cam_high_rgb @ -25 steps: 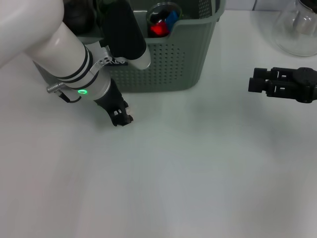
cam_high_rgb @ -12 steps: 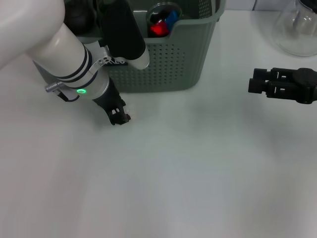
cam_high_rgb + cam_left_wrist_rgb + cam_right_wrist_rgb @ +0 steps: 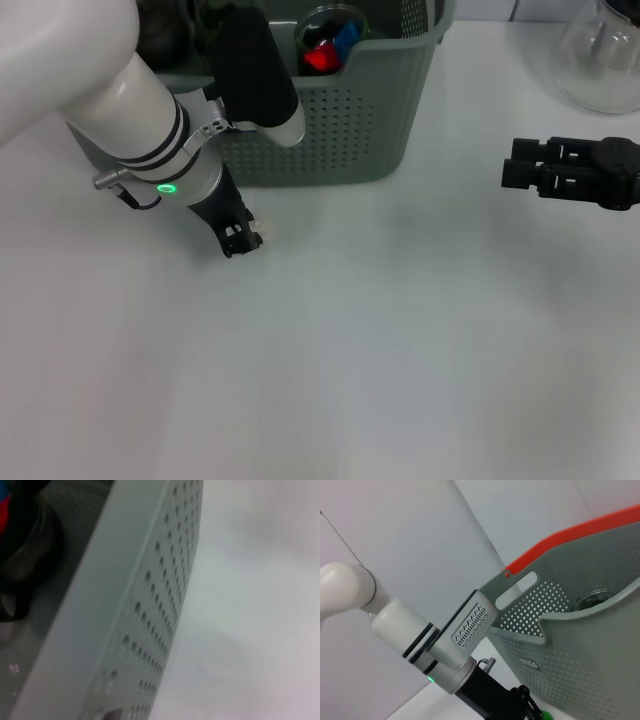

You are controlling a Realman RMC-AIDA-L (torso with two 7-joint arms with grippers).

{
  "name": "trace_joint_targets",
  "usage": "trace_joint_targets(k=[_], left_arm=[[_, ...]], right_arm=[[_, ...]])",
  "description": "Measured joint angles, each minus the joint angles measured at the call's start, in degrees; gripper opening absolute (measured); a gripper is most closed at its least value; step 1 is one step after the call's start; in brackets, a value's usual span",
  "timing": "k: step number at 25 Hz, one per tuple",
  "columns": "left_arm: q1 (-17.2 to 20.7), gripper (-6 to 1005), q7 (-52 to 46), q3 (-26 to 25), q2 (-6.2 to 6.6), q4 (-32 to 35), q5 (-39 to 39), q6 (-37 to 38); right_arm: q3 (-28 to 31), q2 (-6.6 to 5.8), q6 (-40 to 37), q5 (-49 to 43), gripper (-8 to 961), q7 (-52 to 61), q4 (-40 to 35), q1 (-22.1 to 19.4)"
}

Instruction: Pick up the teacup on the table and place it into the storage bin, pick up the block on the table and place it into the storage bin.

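Note:
The storage bin stands at the table's far middle, grey-green with perforated walls. Inside it, near the front wall, sits the glass teacup, with a red block and a blue piece showing in it. My left gripper hangs low over the table just in front of the middle of the bin's front wall and holds a small white thing. The left wrist view looks along the bin's wall. My right gripper is parked at the right, apart from everything, empty. The right wrist view shows the bin and my left arm.
A clear glass flask stands at the far right corner. The bin's far rim carries an orange-red strip. White tabletop spreads across the front.
My left gripper has slid a little to the left and away from the bin's front. The right arm, the bin and the teacup have not moved.

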Motion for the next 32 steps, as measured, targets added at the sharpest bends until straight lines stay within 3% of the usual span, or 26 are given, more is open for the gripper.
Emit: trace_joint_targets(k=[11,20,24,27,32], left_arm=[[0.15,251,-2.95,1.4,0.01,1.44,0.97,1.77],[4.59,200,-3.47,-1.28,-0.17,12.9,-2.86,10.8],[6.87,197,-2.62,-8.46,-0.01,17.65,-11.05,19.2],[7.2,196,0.54,-18.58,0.26,19.32,-21.63,28.78],[2.28,196,3.08,-38.06,1.9,17.5,-38.53,40.64]], right_arm=[[0.56,0.0,-0.12,0.0,701,-0.41,-0.18,-0.49],[0.66,-0.23,-0.69,0.0,701,-0.72,-0.19,-0.65],[0.68,-0.55,-1.26,0.0,701,-0.71,-0.18,-0.63],[0.99,-0.65,-1.46,0.0,701,-0.71,-0.18,-0.63],[1.43,-0.7,-1.89,0.0,701,-0.71,-0.19,-0.63]])
